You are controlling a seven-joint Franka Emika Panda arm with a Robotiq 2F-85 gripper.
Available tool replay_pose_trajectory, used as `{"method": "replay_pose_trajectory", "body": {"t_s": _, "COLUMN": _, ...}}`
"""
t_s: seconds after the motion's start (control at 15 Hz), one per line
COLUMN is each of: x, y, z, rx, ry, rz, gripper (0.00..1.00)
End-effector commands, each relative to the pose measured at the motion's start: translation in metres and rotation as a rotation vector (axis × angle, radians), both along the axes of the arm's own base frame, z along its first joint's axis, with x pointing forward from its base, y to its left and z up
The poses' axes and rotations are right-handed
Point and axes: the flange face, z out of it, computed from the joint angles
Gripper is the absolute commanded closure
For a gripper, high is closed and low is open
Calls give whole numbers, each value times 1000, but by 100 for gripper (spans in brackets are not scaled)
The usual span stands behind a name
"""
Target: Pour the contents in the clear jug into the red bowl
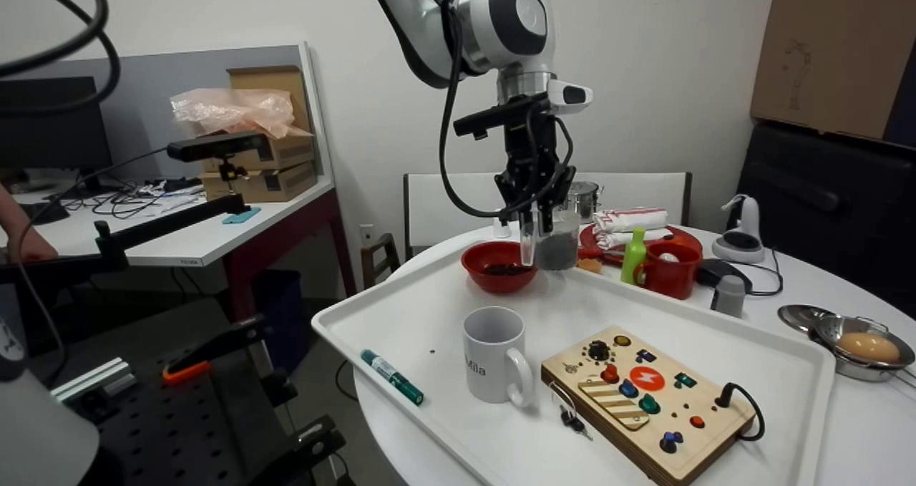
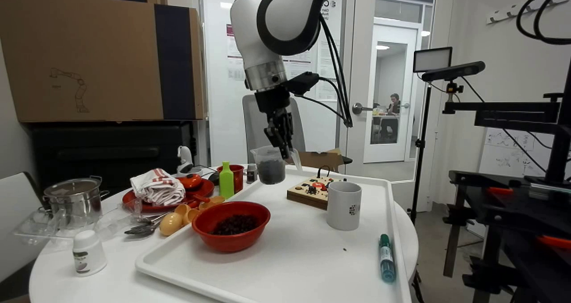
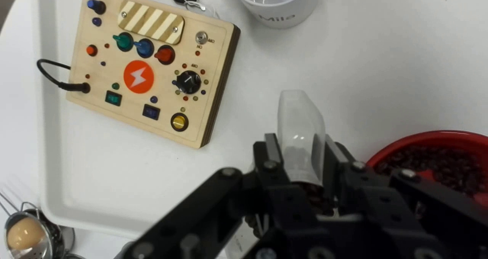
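in both exterior views only — marker [image 2: 386,259], in all — gripped clear jug [image 2: 270,169]

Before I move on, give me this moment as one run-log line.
gripper: closed on handle of clear jug; jug: raised, roughly upright, dark contents; red bowl: on tray, dark pieces inside; pour: no stream visible

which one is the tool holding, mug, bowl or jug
The clear jug, gripped by its handle; the red bowl and Mila mug stand on the tray.
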Motion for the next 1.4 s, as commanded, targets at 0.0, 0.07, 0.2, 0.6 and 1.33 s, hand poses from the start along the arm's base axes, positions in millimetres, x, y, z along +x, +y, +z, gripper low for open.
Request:
{"method": "replay_pose_trajectory", "body": {"t_s": 0.0, "x": 0, "y": 0, "z": 0, "rx": 0, "ry": 1, "rz": 0, "gripper": 72}}
{"method": "replay_pose_trajectory", "body": {"t_s": 0.07, "x": 0, "y": 0, "z": -2, "rx": 0, "ry": 3, "rz": -2, "gripper": 72}}
{"method": "replay_pose_trajectory", "body": {"t_s": 0.2, "x": 0, "y": -3, "z": -3, "rx": 0, "ry": 5, "rz": -5, "gripper": 72}}
{"method": "replay_pose_trajectory", "body": {"t_s": 0.6, "x": 7, "y": 9, "z": 16, "rx": -113, "ry": 63, "rz": 215, "gripper": 85}}
{"method": "replay_pose_trajectory", "body": {"t_s": 1.33, "x": 9, "y": 94, "z": 10, "rx": -270, "ry": 279, "rz": 705, "gripper": 85}}
